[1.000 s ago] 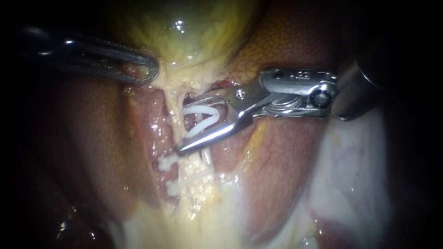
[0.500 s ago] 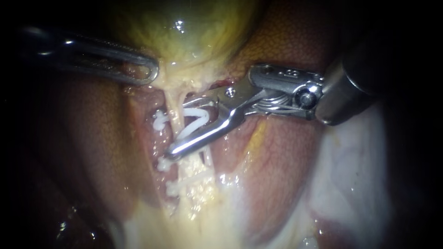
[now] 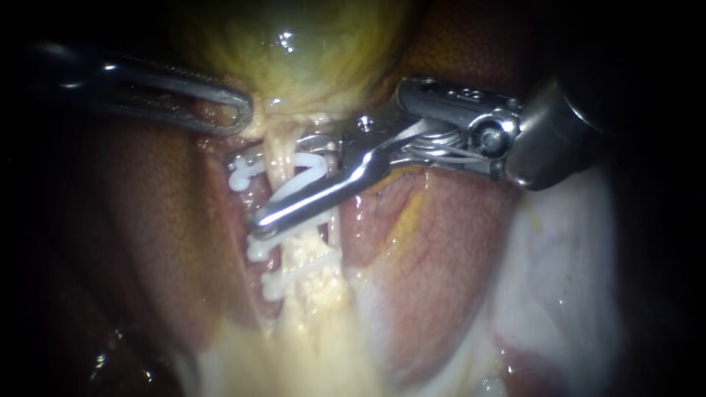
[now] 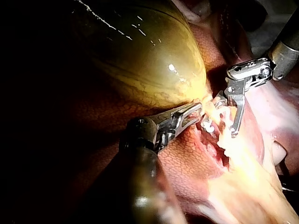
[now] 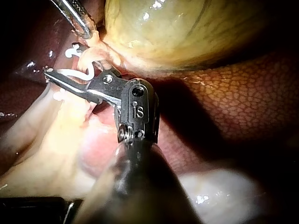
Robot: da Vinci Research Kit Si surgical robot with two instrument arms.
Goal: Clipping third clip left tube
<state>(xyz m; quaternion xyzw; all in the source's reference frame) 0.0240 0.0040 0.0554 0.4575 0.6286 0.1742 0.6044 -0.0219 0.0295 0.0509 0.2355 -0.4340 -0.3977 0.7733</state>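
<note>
Endoscope: the left instrument (image 3: 239, 117), its claw pinching the gallbladder (image 3: 309, 44) at the neck, holds it up so the left tube (image 3: 276, 154) lies stretched. The right instrument (image 3: 248, 190) carries an open clip (image 3: 298, 182) in its spread claw, straddling that tube above two placed clips (image 3: 259, 248).

Left wrist: the same straddle shows beside the taut neck.

Right wrist: the clip's hooked end reaches past the tube, so closing looks feasible.

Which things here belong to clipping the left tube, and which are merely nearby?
Job in hand: right instrument, its jaws holding an open clip astride the left tube; two clips already on that tube; left instrument gripping the gallbladder.
Merely nearby: liver; pale tissue.
</note>
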